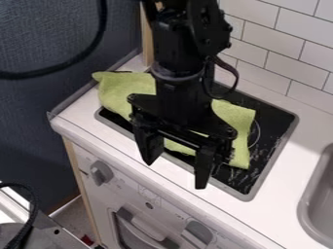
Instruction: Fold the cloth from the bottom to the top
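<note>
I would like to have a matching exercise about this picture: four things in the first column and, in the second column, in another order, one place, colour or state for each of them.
Column 1
1. cloth
2. hand
3. sink
4. stovetop

Column 2
A. grey, at the right edge of the picture
B. black and flat, partly covered
C. open, with its fingers pointing down
D. green, lying on a dark surface

Right pairs: 1-D, 2-C, 3-A, 4-B
</note>
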You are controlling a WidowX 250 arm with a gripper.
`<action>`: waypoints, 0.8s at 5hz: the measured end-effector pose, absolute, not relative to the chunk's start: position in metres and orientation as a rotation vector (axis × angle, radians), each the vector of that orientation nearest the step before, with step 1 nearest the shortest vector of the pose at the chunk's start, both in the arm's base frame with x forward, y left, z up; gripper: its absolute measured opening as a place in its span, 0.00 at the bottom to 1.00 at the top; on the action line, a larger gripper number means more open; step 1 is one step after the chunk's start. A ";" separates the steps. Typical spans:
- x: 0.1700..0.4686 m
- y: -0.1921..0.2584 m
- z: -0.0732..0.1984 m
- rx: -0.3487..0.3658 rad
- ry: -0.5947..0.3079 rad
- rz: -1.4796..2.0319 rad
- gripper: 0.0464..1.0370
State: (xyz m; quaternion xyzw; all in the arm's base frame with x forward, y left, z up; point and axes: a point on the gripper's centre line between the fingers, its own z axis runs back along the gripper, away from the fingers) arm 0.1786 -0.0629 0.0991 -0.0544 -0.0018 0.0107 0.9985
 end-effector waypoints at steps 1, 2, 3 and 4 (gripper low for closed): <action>0.176 -0.062 0.095 -0.104 0.015 0.021 0.96; 0.194 -0.045 0.087 -0.067 0.009 0.035 0.96; 0.220 -0.020 0.080 -0.010 -0.013 0.088 0.96; 0.245 0.000 0.057 0.035 -0.008 0.126 0.96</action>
